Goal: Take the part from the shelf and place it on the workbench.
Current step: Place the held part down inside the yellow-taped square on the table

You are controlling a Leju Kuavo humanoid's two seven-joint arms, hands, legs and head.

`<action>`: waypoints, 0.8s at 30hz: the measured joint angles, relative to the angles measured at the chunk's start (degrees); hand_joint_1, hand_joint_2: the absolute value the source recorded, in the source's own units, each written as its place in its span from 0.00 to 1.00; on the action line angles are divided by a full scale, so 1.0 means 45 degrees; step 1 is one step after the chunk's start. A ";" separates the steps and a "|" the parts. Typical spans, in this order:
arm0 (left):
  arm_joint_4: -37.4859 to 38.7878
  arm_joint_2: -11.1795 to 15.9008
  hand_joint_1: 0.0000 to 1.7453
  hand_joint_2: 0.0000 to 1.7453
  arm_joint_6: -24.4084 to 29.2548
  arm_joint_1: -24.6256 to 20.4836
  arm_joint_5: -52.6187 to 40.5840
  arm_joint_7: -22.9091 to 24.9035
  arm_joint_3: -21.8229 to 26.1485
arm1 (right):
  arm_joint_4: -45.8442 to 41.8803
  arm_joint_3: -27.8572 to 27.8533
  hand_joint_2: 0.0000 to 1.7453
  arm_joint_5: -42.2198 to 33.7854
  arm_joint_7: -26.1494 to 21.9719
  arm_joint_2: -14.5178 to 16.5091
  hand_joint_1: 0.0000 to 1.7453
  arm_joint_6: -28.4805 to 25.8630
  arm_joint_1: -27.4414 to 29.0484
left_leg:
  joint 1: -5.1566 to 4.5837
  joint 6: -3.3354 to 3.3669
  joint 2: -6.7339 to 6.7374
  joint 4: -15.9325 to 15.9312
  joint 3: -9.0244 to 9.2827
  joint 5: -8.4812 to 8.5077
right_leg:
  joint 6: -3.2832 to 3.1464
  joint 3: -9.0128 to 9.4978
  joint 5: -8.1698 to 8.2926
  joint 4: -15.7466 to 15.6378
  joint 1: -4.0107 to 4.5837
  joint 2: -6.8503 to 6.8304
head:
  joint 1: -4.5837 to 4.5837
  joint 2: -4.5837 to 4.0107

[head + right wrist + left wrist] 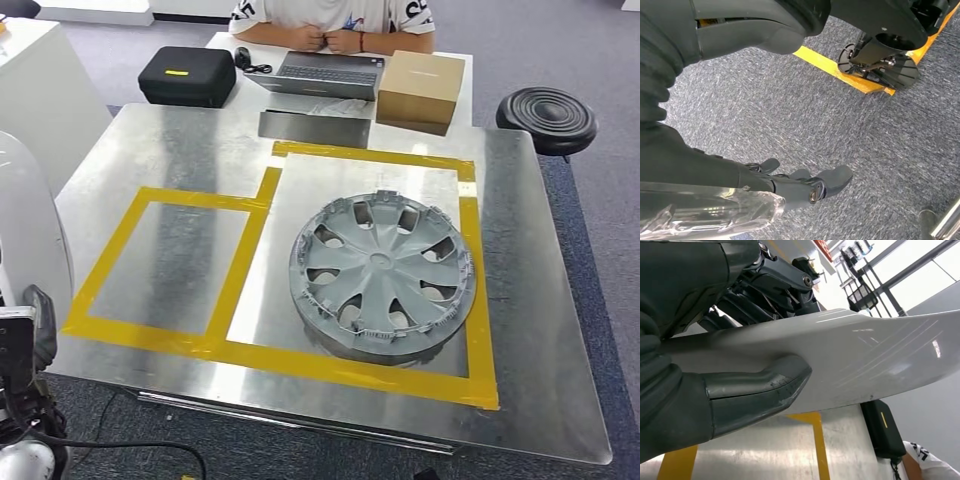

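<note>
Left hand (734,340) gripping a white curved panel (866,355) above the workbench (528,250); right hand (798,182) hanging over carpet, fingers extended, holding nothing. Hubcap (383,275) flat on the workbench.

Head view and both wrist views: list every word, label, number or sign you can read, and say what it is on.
No text can be read for certain.
Person's white shirt: large black letters on both sleeves, cut off by the picture edge, unreadable.
Black case: small yellow label, too small to read.
Cardboard box: no print can be made out.
Laptop: key legends too small.
Hubcap: no marking can be read.
</note>
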 joint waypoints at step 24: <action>0.0000 -0.0125 1.00 1.00 -0.0002 0.0025 0.0000 0.0010 0.0213 | 0.0000 0.0000 1.00 0.0000 0.0038 -0.0001 0.00 0.0006 -0.0001 | -0.0004 0.0060 -0.0021 -0.0958 0.0478 -0.0104 | 0.0043 -0.0112 0.0127 -0.0020 0.0047 0.0007 | 0.0071 0.0000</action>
